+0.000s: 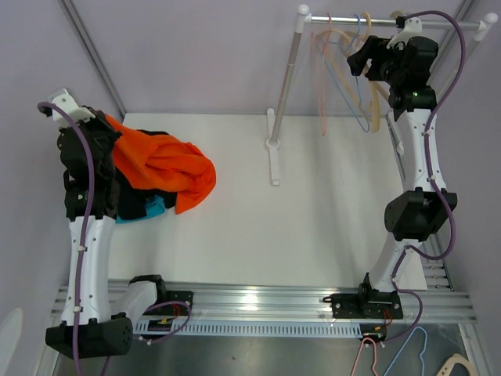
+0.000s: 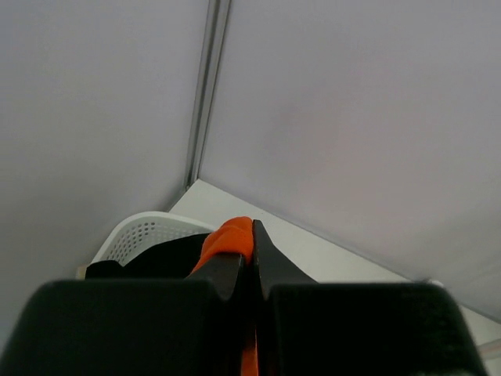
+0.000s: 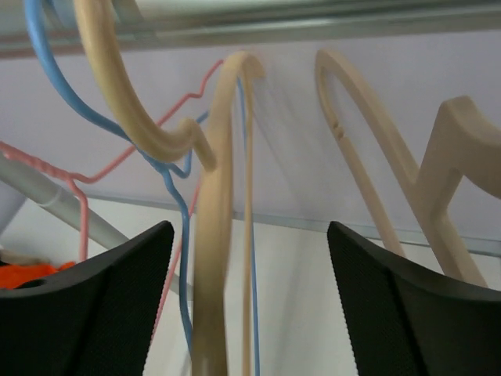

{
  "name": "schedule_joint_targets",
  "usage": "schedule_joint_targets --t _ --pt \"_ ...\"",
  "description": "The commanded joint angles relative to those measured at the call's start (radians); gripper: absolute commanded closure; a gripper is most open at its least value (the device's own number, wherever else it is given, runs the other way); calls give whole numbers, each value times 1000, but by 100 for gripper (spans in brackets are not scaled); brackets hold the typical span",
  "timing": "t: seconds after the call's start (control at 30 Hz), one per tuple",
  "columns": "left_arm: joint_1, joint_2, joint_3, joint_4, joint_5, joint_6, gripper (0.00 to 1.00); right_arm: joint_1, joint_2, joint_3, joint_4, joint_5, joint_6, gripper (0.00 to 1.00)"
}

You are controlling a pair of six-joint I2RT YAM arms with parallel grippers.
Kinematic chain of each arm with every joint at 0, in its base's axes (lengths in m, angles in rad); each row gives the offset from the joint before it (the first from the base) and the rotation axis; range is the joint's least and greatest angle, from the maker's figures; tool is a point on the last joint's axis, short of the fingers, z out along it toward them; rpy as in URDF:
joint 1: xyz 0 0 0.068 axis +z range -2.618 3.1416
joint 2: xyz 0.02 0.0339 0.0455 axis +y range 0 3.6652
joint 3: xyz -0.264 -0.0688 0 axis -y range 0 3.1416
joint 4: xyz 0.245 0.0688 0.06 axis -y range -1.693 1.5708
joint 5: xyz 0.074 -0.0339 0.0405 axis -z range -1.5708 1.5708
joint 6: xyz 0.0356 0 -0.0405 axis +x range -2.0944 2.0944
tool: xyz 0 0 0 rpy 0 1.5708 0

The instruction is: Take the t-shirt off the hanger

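Note:
The orange t-shirt (image 1: 160,168) hangs bunched from my left gripper (image 1: 106,133) at the table's left side, draped over a basket of dark clothes. In the left wrist view the jaws (image 2: 252,235) are shut on a fold of the orange t-shirt (image 2: 231,239). My right gripper (image 1: 362,56) is up at the rail, open. In the right wrist view its fingers (image 3: 117,282) stand wide apart, and a bare beige hanger (image 3: 211,258), blurred, hangs between them untouched. No cloth is on that hanger (image 1: 378,110).
The rail (image 1: 391,22) on its pole (image 1: 286,78) also carries blue (image 3: 168,180) and pink (image 3: 117,160) wire hangers and another beige one (image 3: 368,149). A white basket (image 2: 149,231) holds dark clothes. More hangers (image 1: 407,356) lie below the front rail.

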Motion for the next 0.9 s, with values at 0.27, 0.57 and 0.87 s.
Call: schedule_joint_targets --t 0.27,0.57,0.87 --pt "6 -36 -94 -183 -264 -37 99 -21 -146 -38 -66 81 -25 1" --pt "119 65 1 -438 -627 -221 99 -67 -352 -232 24 55 14 1" --pt "289 278 131 -538 -442 -327 99 -71 -436 -275 50 7 39 1"
